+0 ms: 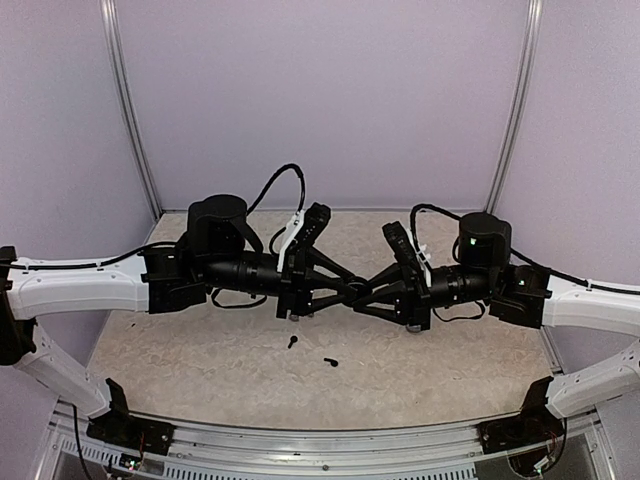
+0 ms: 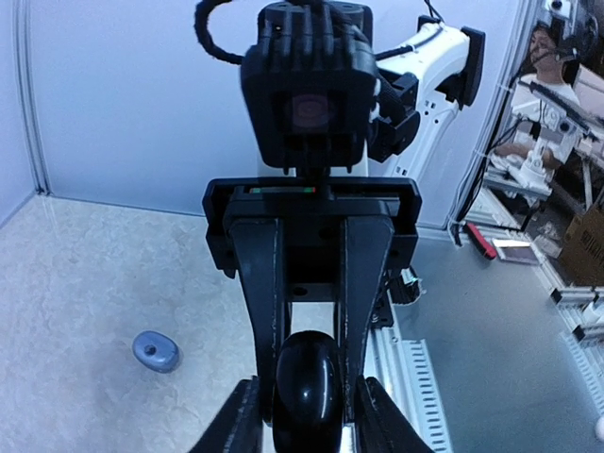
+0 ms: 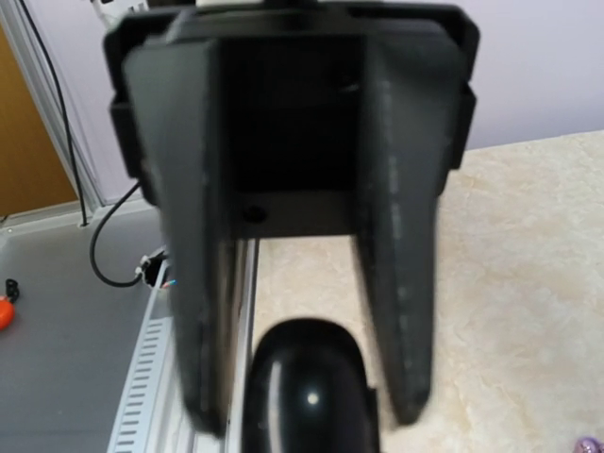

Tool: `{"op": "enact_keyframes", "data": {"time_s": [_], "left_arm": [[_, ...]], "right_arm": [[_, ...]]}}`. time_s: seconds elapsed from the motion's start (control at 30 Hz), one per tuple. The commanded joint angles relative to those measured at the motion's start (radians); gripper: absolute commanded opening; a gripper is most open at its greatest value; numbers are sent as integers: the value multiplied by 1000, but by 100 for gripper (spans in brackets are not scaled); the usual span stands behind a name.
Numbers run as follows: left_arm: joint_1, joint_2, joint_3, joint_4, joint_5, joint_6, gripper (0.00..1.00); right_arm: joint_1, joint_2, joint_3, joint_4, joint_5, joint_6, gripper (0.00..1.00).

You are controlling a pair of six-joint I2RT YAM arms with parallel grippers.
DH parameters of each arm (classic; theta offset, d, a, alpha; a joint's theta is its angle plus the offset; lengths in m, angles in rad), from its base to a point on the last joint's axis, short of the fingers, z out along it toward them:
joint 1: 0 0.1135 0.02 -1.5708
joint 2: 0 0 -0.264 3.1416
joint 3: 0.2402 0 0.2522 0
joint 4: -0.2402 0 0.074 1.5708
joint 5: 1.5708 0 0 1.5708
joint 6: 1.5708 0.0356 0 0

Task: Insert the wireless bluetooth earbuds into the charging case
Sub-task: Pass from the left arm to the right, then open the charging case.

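Now two claws meet in the air around one shiny black case (image 2: pixel 307 382).
The right claw (image 1: pixel 378 290) is pinching the case, with its fingers pressed on both sides. The left claw (image 1: pixel 350 289) has its fingers spread a little, one on each side of the case. I cannot tell if they touch it. No earbud is in the case yet. Two small black earbuds (image 1: pixel 292 341) lie apart on the table (image 1: pixel 200 360), below the claws, and a grey-blue oval thing lies off to one side. I think this step is getting a good hold on the case, maybe to pass it across or to open it, and the lid looks closed. Next the lid must come open, and then a free claw has to go down and pick up a tiny earbud very gently.
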Motion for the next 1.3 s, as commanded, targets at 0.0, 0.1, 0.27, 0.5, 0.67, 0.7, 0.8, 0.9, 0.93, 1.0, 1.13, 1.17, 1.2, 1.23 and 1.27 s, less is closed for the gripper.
{"op": "enact_keyframes", "data": {"time_s": [0.0, 0.1, 0.27, 0.5, 0.67, 0.7, 0.8, 0.9, 0.93, 1.0, 1.13, 1.17, 1.2, 1.23, 1.27], "left_arm": [[0, -17, 26, 6, -20, -9, 46], [3, -23, 26, 3, -39, -20, 47], [19, -25, 28, 3, -70, -39, 46], [46, -36, 26, 9, -97, -48, 44], [66, -46, 17, 11, -103, -56, 44], [69, -49, 14, 11, -106, -58, 44], [83, -57, 6, 2, -114, -58, 45], [108, -84, -13, 2, -110, -57, 46], [107, -98, -21, 4, -102, -42, 48], [74, -119, -29, -17, -102, 10, 52], [21, -111, -15, -46, -112, 42, 59], [19, -98, -10, -52, -112, 39, 59], [14, -81, 0, -61, -112, 40, 59], [9, -71, 5, -63, -112, 40, 59], [4, -61, 7, -59, -112, 40, 59]], "right_arm": [[-9, -9, 9, -13, -8, -15, 13], [-9, -13, 11, -23, -9, -24, 7], [-9, -20, 7, -34, -19, -33, 2], [-9, -31, -3, -40, -28, -37, 0], [-9, -33, -13, -32, -29, -32, 0], [-9, -34, -16, -29, -27, -32, 0], [-10, -42, -28, -16, -22, -23, 0], [-17, -49, -42, -2, -18, -6, 0], [-21, -50, -46, 0, -17, -1, 0], [-24, -51, -48, -1, -8, 3, 0], [-26, -44, -37, -11, -5, 0, 0], [-26, -42, -34, -11, -6, -2, 0], [-26, -37, -32, -10, -11, -1, 0], [-26, -34, -30, -10, -14, -1, 0], [-27, -31, -27, -10, -17, -2, 0]]}}
